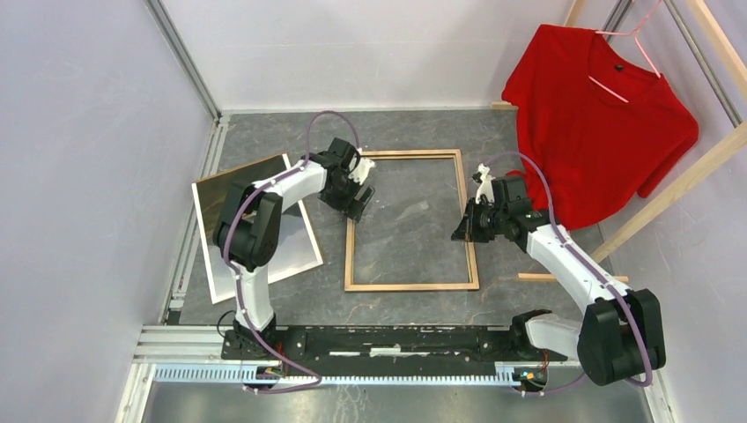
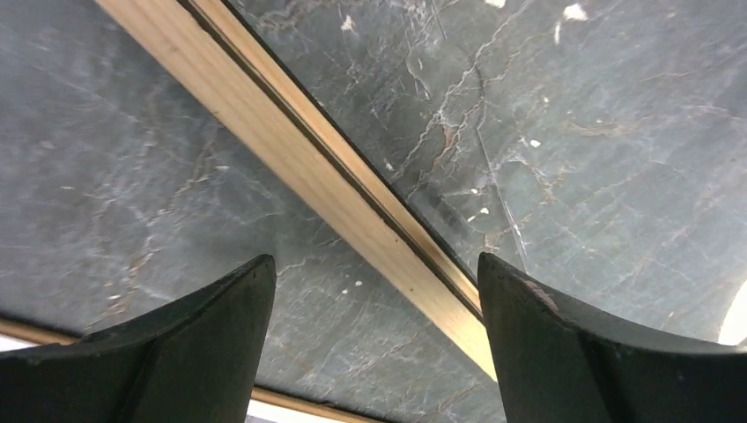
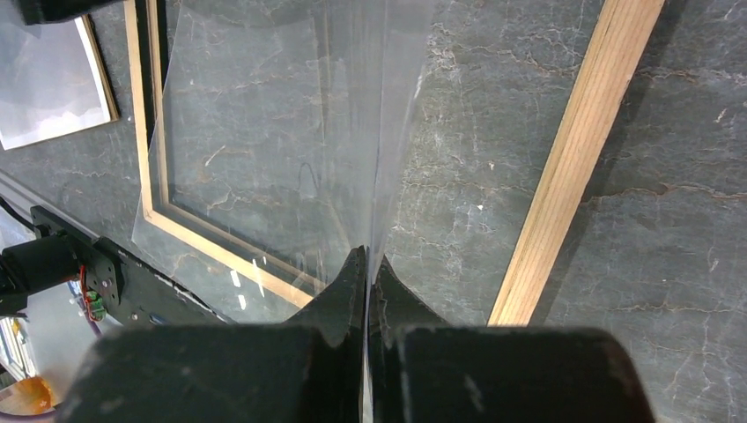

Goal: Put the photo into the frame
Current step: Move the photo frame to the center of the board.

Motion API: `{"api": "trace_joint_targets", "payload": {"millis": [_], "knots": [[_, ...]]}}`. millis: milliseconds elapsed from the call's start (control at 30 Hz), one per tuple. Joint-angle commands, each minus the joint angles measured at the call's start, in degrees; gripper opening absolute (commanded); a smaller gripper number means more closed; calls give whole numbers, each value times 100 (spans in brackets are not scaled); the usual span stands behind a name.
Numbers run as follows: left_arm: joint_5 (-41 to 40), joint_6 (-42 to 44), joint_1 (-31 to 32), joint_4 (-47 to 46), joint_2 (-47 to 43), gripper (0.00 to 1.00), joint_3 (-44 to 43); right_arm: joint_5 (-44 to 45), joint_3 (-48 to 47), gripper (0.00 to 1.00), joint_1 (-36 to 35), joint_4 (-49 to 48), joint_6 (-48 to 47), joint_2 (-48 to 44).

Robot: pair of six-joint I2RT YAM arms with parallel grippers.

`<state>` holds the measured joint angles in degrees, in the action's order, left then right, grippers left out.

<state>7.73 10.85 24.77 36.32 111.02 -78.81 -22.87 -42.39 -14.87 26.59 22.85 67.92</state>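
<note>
Top: frame (image 1: pixel 412 286) lies wood side up mid-worktop (image 1: pixel 264 132). Photo (image 1: pixel 298 238) lies flat at its 9 o'clock, well clear of the opening.
Left wrist: my left claw (image 2: pixel 374 300) is released, fingers either side of a frame rail.
Right wrist: my right claw (image 3: pixel 367 273) is clenched on the edge of a clear sheet (image 3: pixel 264 132), which spreads over the frame opening. Photo at 10 o'clock.
</note>
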Motion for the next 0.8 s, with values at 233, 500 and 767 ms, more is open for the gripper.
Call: {"api": "trace_joint_targets", "payload": {"millis": [233, 500, 767], "knots": [[-393, 89, -25, -96, 36, 51, 135, -163, 56, 0, -13, -210, 39, -99], [-583, 459, -21, -309, -256, 34, 726, -407, 302, 0, -200, -525, 308, -183], [-250, 615, -17, -395, -624, 24, 845, -765, 242, 0, -270, -846, 482, -159]]}}
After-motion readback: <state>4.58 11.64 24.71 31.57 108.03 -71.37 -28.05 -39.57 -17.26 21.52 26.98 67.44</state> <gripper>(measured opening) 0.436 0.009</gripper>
